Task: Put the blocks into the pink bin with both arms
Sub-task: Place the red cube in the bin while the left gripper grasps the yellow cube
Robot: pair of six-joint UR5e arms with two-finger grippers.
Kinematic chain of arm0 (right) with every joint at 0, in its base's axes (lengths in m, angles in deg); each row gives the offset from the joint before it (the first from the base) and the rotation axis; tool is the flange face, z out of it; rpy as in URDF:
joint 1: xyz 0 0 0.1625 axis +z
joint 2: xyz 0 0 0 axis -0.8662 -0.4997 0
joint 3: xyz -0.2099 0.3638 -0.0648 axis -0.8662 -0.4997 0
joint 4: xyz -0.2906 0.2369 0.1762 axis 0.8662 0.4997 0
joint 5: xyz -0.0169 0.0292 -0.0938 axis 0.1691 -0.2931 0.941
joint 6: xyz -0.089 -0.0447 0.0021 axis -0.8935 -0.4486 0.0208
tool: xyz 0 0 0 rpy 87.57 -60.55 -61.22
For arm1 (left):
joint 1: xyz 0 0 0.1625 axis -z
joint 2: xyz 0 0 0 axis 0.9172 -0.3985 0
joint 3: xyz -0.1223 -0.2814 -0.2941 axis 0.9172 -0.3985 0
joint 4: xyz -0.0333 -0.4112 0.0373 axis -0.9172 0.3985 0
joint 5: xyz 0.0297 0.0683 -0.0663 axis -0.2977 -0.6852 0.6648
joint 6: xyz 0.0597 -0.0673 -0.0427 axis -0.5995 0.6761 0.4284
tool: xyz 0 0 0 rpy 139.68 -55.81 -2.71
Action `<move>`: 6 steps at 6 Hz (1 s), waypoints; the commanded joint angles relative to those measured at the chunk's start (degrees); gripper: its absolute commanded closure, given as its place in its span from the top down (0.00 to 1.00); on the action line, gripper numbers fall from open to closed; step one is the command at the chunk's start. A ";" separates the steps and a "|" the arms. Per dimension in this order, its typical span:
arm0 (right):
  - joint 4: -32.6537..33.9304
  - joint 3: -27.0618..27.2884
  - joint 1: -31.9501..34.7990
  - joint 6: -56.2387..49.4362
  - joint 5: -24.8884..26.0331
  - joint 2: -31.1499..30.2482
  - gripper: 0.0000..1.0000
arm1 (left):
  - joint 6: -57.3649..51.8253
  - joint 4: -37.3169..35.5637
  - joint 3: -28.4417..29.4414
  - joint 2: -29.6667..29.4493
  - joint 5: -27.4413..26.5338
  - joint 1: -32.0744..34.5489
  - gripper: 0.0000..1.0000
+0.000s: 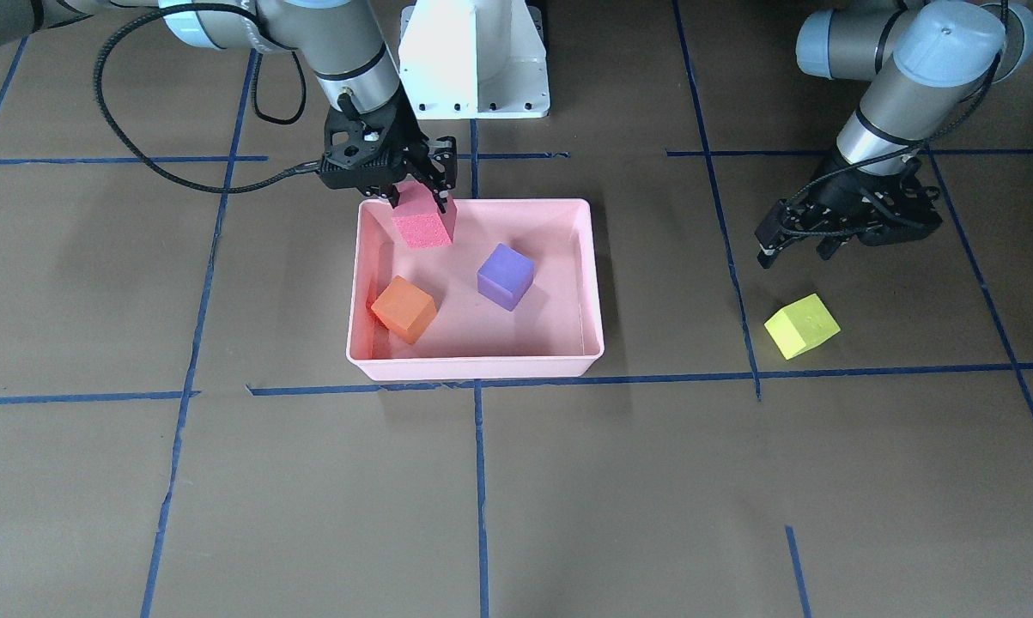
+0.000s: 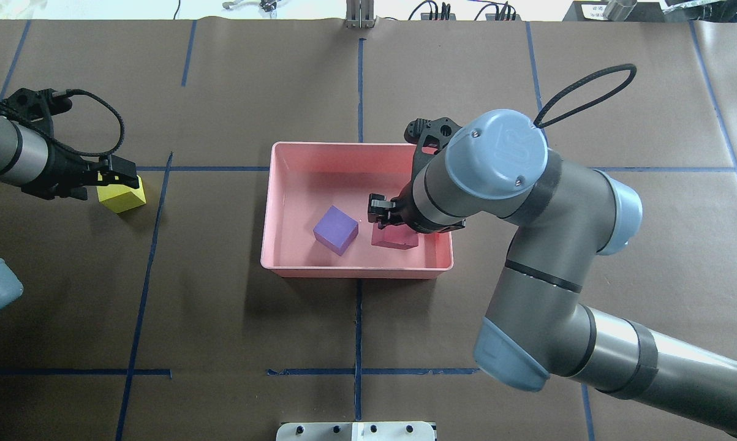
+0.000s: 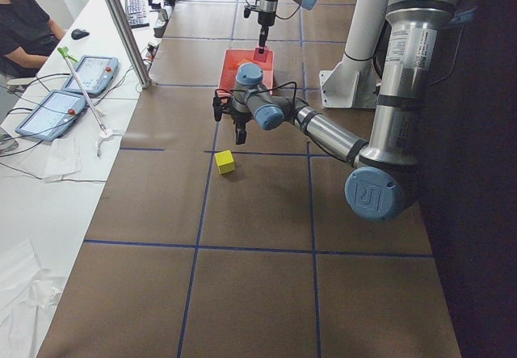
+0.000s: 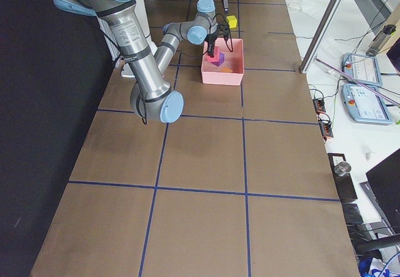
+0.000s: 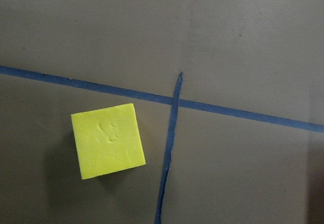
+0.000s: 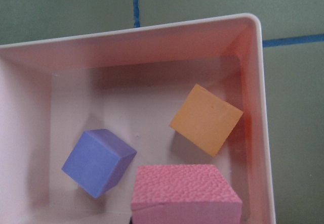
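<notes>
Overhead, orange block (image 1: 404, 309) behind right arm (image 2: 503, 184), red block (image 1: 426, 227) in right tool (image 1: 417, 202)

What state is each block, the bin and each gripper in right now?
red block: clamped in the right gripper's fingers over the bin, not released.
orange block: lying loose inside the bin.
purple block: lying loose inside the bin.
yellow-green block: on the table outside the bin, ungrasped.
pink bin: upright, two blocks resting in it.
right gripper: shut on the red block.
left gripper: open, empty, hovering near the yellow-green block.
</notes>
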 commanded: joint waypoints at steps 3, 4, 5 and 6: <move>0.02 -3.61 -3.06 1.43 5.70 1.29 0.99 | 1.24 -0.18 7.90 -0.56 0.02 -0.33 1.00; 0.11 -2.05 -2.98 1.26 6.06 1.47 1.00 | 1.15 -0.09 9.75 -1.35 -0.07 -0.42 1.00; 1.41 4.49 -0.10 1.00 4.59 -0.53 1.00 | 1.15 -0.18 11.33 -2.93 -0.07 -0.50 1.00; 3.25 10.73 4.54 0.47 -1.26 -4.73 1.00 | 1.15 -0.18 13.18 -4.51 -0.07 -0.50 1.00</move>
